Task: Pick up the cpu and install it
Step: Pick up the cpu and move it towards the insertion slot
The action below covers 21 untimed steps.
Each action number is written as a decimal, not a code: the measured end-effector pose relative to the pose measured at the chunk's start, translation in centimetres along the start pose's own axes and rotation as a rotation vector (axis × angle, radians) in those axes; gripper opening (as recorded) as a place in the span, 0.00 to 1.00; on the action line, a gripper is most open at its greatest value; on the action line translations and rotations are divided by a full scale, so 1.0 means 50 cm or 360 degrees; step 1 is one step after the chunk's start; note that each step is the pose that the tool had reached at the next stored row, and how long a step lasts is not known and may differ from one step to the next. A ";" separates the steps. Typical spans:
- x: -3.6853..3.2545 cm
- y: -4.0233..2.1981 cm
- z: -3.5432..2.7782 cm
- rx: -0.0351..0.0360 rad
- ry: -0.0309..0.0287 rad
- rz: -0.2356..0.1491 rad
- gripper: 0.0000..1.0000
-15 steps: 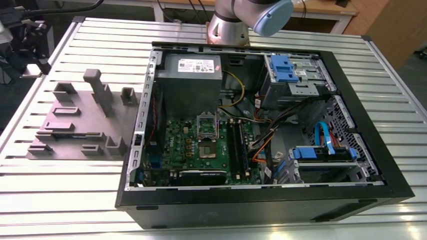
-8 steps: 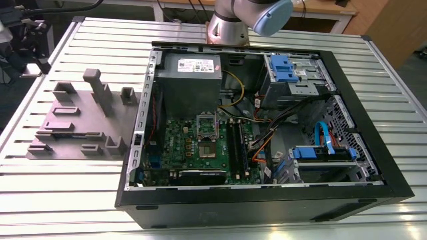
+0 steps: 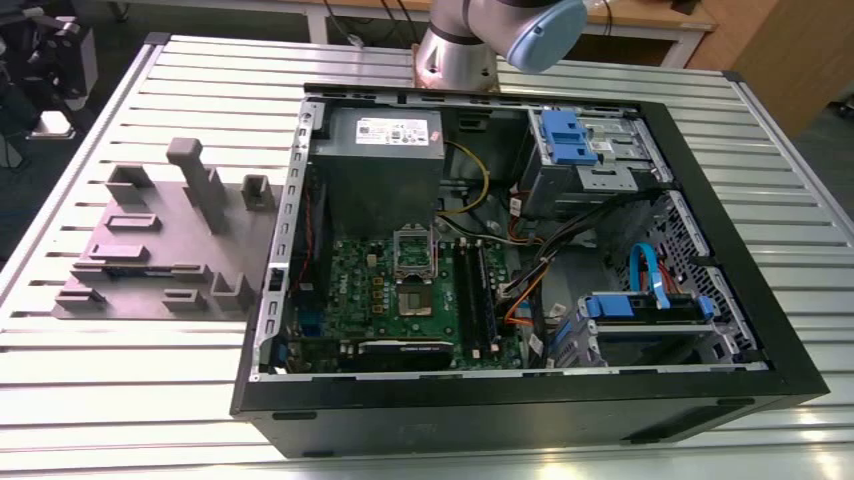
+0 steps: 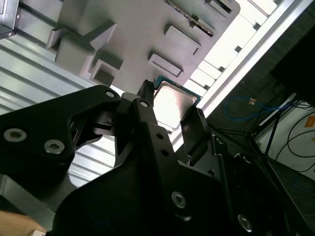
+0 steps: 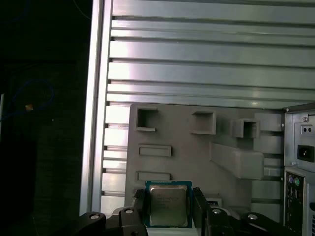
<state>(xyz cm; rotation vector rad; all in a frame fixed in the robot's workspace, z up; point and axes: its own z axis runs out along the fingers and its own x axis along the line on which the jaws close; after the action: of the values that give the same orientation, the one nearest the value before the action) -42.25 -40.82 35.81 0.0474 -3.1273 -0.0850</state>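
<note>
Gripper: black, two fingers, clamped on the cpu by two opposite edges, as seen in both wrist views.

Cpu: small flat square chip, silvery metal top facing the wrist cameras, thin greenish rim. Held between the fingertips, apparently raised above the grey fixture tray and seen against it, toward the tray's side nearest the table's edge.

Fixture tray: grey moulded plate with raised blocks and shallow rectangular pockets. Lies flat on the slatted metal table, near the table's edge at the exterior view's left, just beside the computer case.

Computer case: black tower on its side, open upward, near the table's middle. Contains green motherboard, silver socket frame, grey power supply box, blue drive brackets, loose cables.

Arm: base at the table's edge farthest from the exterior camera, behind the case.
</note>
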 end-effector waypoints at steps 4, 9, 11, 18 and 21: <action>0.000 0.001 -0.012 0.0000 -0.00001 0.0000 0.47; 0.000 0.001 -0.016 0.0000 -0.00002 0.0000 0.47; 0.000 0.001 -0.016 0.0000 -0.00001 0.0000 0.47; -0.006 0.001 -0.016 0.0000 -0.00002 0.0000 0.47; -0.006 0.001 -0.017 0.0000 0.00001 0.0000 0.47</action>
<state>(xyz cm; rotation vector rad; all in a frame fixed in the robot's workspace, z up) -41.94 -40.81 36.68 0.0469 -3.1273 -0.0850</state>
